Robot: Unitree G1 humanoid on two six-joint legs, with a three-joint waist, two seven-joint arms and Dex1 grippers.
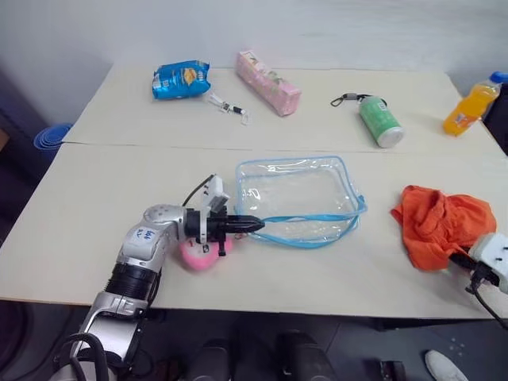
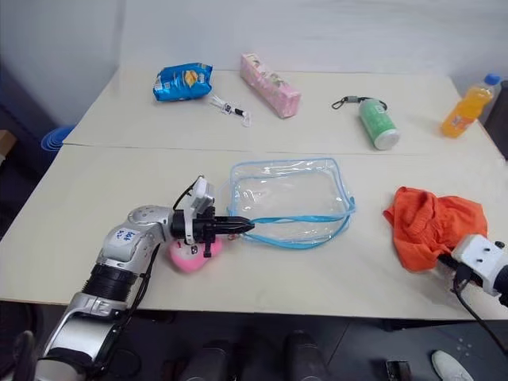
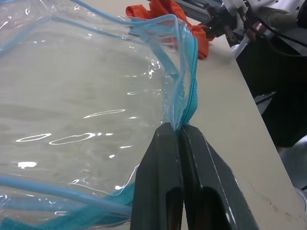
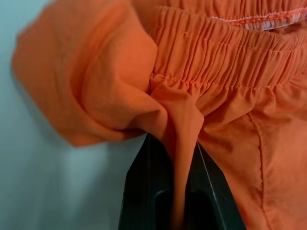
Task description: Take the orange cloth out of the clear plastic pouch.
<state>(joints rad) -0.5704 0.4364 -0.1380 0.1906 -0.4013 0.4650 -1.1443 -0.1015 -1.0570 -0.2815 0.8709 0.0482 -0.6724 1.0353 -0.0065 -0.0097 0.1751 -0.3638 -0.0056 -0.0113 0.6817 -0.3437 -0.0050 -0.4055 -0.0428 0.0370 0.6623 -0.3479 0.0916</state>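
Observation:
The clear plastic pouch (image 1: 298,190) lies flat and empty at the middle of the table, its light blue zipper trim gaping along the near edge. My left gripper (image 1: 258,225) is shut on that zipper trim (image 3: 184,103) at the pouch's near left corner. The pink plush charm (image 1: 198,255) lies under the left wrist. The orange cloth (image 1: 436,222) rests crumpled on the table to the right of the pouch, fully outside it. My right gripper (image 4: 175,143) is shut on a fold of the cloth at its near right side, close to the table's front edge.
Along the far side lie a blue snack bag (image 1: 181,79), a small clip (image 1: 230,107), a pink packet (image 1: 268,82), a green bottle on its side (image 1: 380,121) and an orange drink bottle (image 1: 472,105). A seam (image 1: 143,145) crosses the table behind the pouch.

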